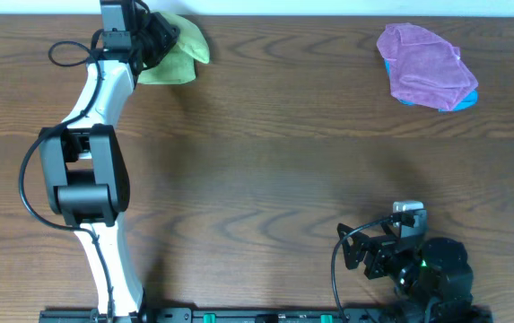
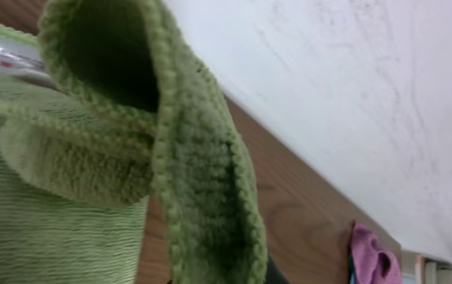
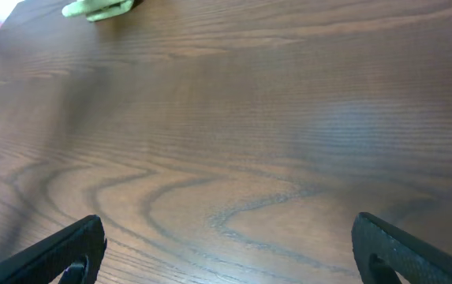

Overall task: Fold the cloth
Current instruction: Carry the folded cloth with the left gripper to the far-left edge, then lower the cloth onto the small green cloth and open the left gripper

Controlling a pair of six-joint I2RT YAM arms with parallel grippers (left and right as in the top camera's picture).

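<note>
Cloth [image 1: 181,54] of green knit lay bunched at the far left edge of the wooden surface [image 1: 265,161], partly covered from above by the left fingers [image 1: 153,38]. In the left wrist view its folds crowded the lens so closely that those fingers were hidden, and whether they gripped it could not be told. The right fingers [image 3: 60,252] stood spread wide, holding nothing, near the front right, only their dark tips in view. A purple cloth [image 1: 422,63] sat crumpled at the far right, a blue item [image 1: 467,100] mostly hidden beneath it.
</note>
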